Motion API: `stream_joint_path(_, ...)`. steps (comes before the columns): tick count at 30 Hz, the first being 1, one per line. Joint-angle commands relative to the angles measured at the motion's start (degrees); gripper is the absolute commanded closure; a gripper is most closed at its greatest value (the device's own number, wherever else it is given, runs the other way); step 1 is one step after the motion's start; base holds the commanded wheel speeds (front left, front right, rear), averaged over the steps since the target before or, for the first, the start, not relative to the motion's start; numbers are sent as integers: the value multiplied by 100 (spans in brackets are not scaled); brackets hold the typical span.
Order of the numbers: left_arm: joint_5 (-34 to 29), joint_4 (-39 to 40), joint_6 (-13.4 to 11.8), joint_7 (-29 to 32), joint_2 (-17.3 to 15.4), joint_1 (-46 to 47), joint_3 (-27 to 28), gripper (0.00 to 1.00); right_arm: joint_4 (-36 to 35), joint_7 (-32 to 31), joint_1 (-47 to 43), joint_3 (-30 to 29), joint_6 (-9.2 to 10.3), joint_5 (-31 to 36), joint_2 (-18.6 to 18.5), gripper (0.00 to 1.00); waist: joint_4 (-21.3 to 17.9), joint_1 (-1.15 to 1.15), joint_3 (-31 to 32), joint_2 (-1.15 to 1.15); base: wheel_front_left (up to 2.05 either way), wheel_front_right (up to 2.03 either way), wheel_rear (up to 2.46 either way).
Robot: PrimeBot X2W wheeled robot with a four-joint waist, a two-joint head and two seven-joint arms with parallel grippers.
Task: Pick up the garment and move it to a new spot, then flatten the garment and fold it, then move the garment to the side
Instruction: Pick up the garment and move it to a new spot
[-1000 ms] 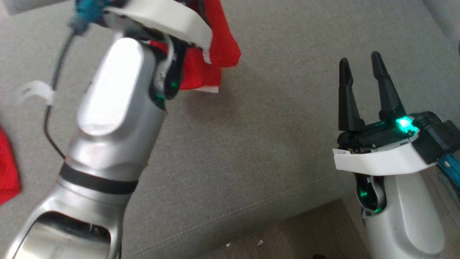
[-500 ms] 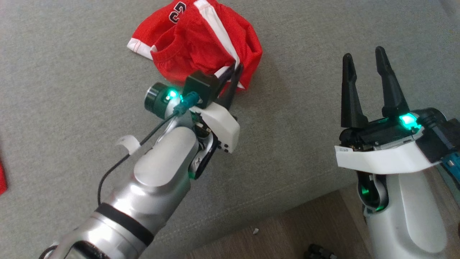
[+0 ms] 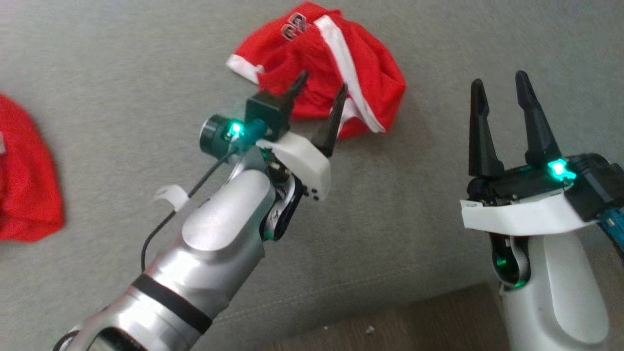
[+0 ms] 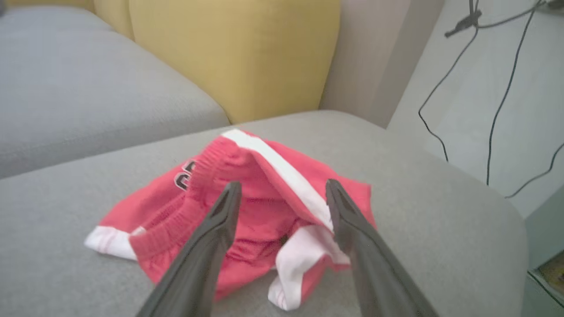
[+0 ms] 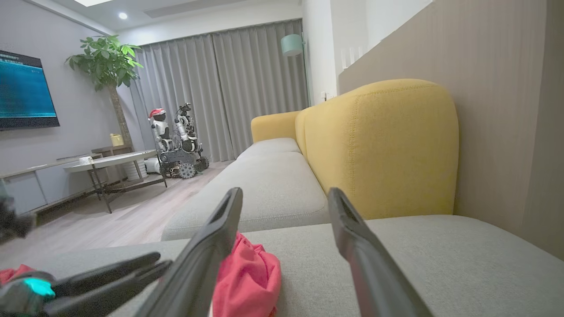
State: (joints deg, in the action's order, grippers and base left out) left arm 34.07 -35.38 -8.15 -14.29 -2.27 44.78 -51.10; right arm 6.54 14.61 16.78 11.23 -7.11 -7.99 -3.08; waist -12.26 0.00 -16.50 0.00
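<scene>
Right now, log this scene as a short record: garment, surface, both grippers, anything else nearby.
garment: red with white trim, crumpled in a heap, neither flattened nor folded
surface: grey seat cushion, garment lying on it
left gripper: open, fingers spread at the garment's near edge, gripping nothing
right gripper: open, empty, off to the garment's right, apart from it
nearby: second red cloth at the far left of the cushion
behind: yellow backrest

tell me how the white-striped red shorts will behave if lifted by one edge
Probably floppy: the red shorts lie crumpled in soft folds, so they'd likely dangle from a pinch. Likely light: the mesh looks thin. Pushed, they'd probably bunch on the grey cushion, not slide.
</scene>
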Motion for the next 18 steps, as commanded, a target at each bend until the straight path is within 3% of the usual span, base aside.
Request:
stream_joint_path(1,-63,364,-79,-69,-61,101,346,0,-135,39,-25,44,-37,130,20,0,311,0,249,0,0,0,0)
stream_joint_path(10,-615,1322,-203,-70,-260,-799,1457,0,33,39,-327,-197,-37,396,20,0,1001,0,764,0,0,0,0)
stream_joint_path(18,-982,2143,-133,-70,-469,-2029,2237,0,152,39,-686,-367,-37,436,20,0,1302,0,1127,0,0,0,0)
